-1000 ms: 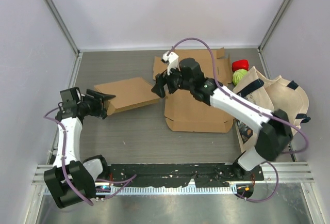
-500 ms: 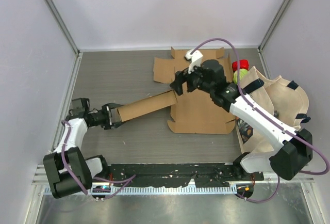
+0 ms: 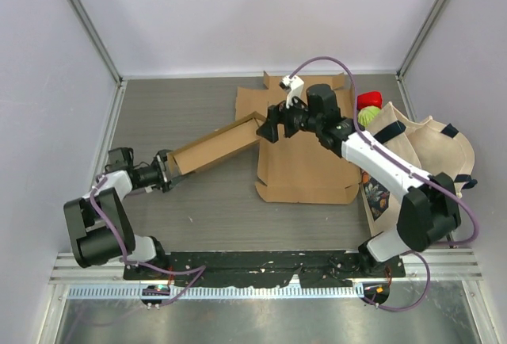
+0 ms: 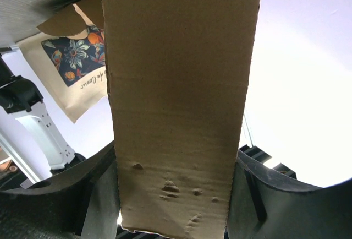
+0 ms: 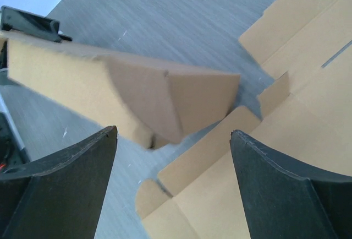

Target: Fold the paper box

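The paper box is brown cardboard. Its flat sheet (image 3: 305, 166) lies mid-table. A long folded panel (image 3: 214, 146) runs from the sheet's left edge out to the lower left. My left gripper (image 3: 165, 174) is shut on the panel's near end; in the left wrist view the cardboard (image 4: 176, 85) fills the gap between the dark fingers (image 4: 99, 195). My right gripper (image 3: 267, 127) is open over the panel's far end. In the right wrist view its gripper (image 5: 173, 134) hovers above the folded end (image 5: 165, 101) and the sheet's flaps (image 5: 264, 156), touching neither.
A beige tote bag (image 3: 424, 150) lies at the right, its flower print showing in the left wrist view (image 4: 77, 57). A red object (image 3: 368, 100) and a green ball (image 3: 364, 119) sit by the sheet's back right corner. Grey walls close in the table.
The panel, lying flat at the left a second ago, now stands as a long strip between my left gripper and the sheet. My left gripper moved slightly right; my right gripper shifted right.
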Robot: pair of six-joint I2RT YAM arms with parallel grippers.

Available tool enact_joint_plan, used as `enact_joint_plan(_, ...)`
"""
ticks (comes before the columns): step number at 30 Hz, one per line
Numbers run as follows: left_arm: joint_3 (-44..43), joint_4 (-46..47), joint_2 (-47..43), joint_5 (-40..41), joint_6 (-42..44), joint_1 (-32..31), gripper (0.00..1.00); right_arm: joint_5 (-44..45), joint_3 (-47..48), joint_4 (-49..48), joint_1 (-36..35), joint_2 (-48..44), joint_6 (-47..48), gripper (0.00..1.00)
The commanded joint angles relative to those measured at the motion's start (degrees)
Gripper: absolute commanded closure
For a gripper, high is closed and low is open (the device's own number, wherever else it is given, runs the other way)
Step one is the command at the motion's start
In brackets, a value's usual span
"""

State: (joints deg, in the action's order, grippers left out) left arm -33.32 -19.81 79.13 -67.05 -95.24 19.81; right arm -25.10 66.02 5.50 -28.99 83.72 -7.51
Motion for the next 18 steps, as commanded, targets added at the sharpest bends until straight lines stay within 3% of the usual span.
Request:
enact_joint_plan(1,-1.7,-6.4,3.7,6.8,5.9,2.0,0.89,0.1,8.5,-2.0,0.5,5.3,8.7,0.15)
enact_joint_plan(8,-6.3,-14.5,5.2,9.6,11.6,3.2,0.86,-4.5,8.5,-10.1,0.3,7.9,7.8,0.18)
enact_joint_plan(12,-8.2,-15.5,5.8,10.4,12.3,3.5,0.77,-8.8,11.0,-11.5,0.2,11.5,3.4,0.25)
enact_joint_plan(16,-8.6,-15.6,5.5,11.8,11.4,3.5,0.66,-11.1,10.5,-14.5,-0.6,14.0,-0.8,0.4)
enact_joint_plan(18,-8.3,-14.6,5.4,11.4,10.5,3.5,0.62,-10.8,10.0,-15.2,-1.2,14.9,-1.2,0.4)
